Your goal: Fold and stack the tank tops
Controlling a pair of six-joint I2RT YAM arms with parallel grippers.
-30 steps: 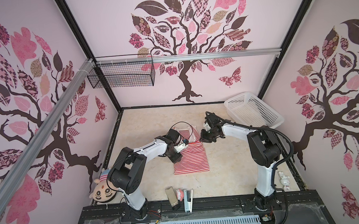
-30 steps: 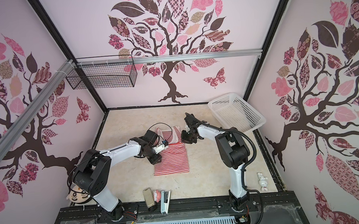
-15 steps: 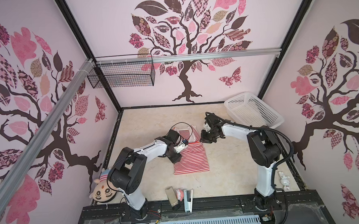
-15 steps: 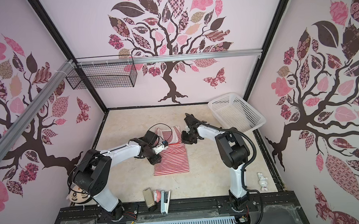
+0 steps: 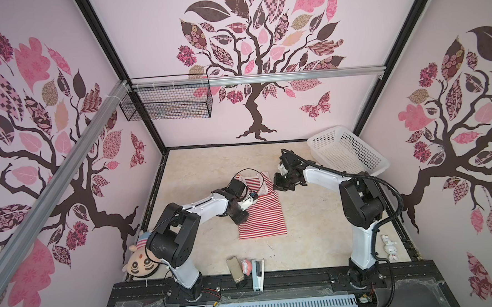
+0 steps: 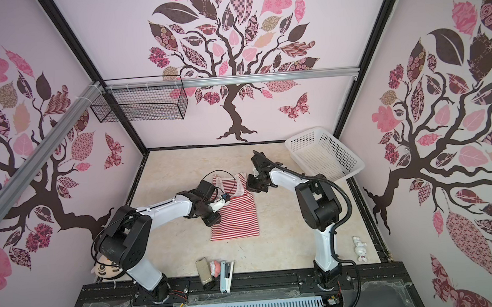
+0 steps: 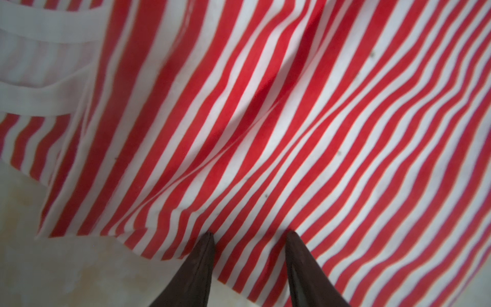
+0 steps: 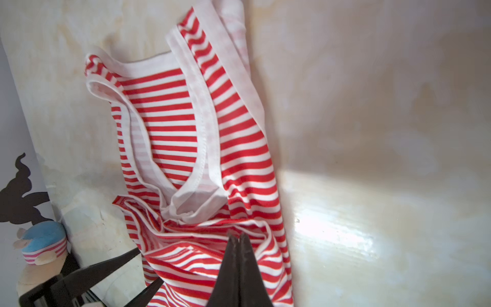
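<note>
A red-and-white striped tank top (image 5: pixel 264 214) (image 6: pixel 236 218) lies in the middle of the table, straps toward the back wall. My left gripper (image 5: pixel 243 218) (image 6: pixel 212 219) rests at its left edge. In the left wrist view it (image 7: pixel 249 234) is open, both tips pressing on the striped cloth (image 7: pixel 265 119). My right gripper (image 5: pixel 278 185) (image 6: pixel 253 187) sits at the top's far right edge. In the right wrist view it (image 8: pixel 237 235) is shut, with the cloth (image 8: pixel 170 127) gathered in folds at its tips. The left gripper's fingers (image 8: pixel 111 264) show there too.
A white plastic basket (image 5: pixel 319 136) stands at the back right, close behind the right arm. A plush doll (image 5: pixel 140 260) lies by the left arm's base. Small items (image 5: pixel 246 268) sit at the front edge, a white bunny toy (image 5: pixel 390 247) at front right. A wire basket (image 5: pixel 167 103) hangs on the wall.
The right gripper's jaws have closed at the tank top's far right edge. Both arms have hardly moved, and the left gripper is as before.
</note>
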